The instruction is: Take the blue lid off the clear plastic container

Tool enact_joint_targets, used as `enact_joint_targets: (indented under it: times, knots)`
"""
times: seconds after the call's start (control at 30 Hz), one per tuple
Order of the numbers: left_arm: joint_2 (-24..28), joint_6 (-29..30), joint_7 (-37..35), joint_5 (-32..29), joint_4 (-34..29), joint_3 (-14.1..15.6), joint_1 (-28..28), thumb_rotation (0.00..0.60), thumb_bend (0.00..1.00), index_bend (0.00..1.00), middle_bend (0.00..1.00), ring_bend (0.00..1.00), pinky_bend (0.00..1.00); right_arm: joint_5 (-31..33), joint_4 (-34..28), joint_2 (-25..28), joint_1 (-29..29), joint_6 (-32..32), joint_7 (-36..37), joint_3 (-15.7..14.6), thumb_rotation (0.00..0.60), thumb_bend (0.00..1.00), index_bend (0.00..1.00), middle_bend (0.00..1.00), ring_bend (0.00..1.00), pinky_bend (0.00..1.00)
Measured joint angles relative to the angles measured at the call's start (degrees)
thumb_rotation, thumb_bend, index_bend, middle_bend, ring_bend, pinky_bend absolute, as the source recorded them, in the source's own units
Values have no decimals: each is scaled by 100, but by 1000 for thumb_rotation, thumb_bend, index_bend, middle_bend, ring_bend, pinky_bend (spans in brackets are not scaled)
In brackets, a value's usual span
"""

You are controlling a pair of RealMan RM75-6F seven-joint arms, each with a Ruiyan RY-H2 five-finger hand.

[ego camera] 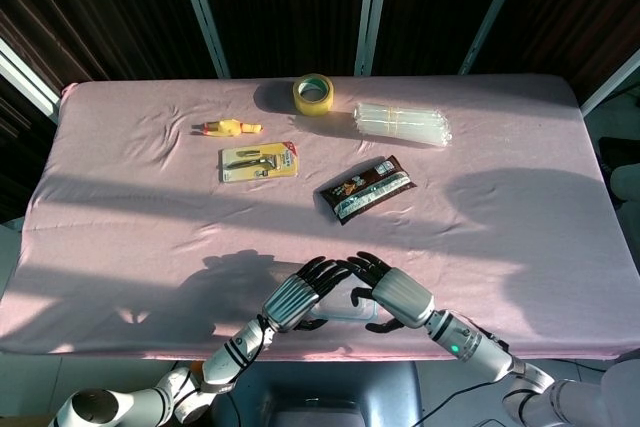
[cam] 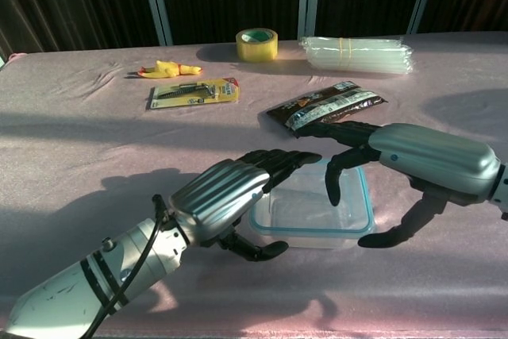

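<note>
From the head camera, your clear plastic container (ego camera: 340, 305) sits at the near edge of the pink table (ego camera: 130, 237), well toward you from the brown snack packet (ego camera: 366, 188). Your left hand (ego camera: 297, 296) and right hand (ego camera: 392, 293) cover it from either side, their dark fingertips nearly meeting over it. Beyond the packet lie the carded razor (ego camera: 259, 162), the yellow toy (ego camera: 228, 128), the tape roll (ego camera: 313, 94) and the bundle of clear tubes (ego camera: 402, 124).

From the chest camera, the container (cam: 312, 213) shows its blue lid (cam: 367, 206) as a rim around the top, still seated. Your left hand (cam: 225, 198) reaches over the container's left edge, fingers together and extended, thumb curled low against the near wall. Your right hand (cam: 414, 159) arches over the right side, fingers spread, one fingertip pointing down above the lid, thumb raised off the table by the container's near right corner. Your right hand has no hold yet; you cannot tell whether your left hand has a firm hold.
</note>
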Motion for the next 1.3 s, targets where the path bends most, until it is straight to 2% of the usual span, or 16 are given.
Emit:
enact_joint_targets:
  times: [1.0,1.3]
  knots:
    - [92,-17,-61,104,-35,138,18,600,321,0,555,478,489,237,-376,220,168,4,-309,194,600,330,619,122,0,0]
    - [135,122,-192,167,-9,175,50,600,320,0,567,489,497,16,-120,72,195,368,-438,243,600,400,638,152,0,0]
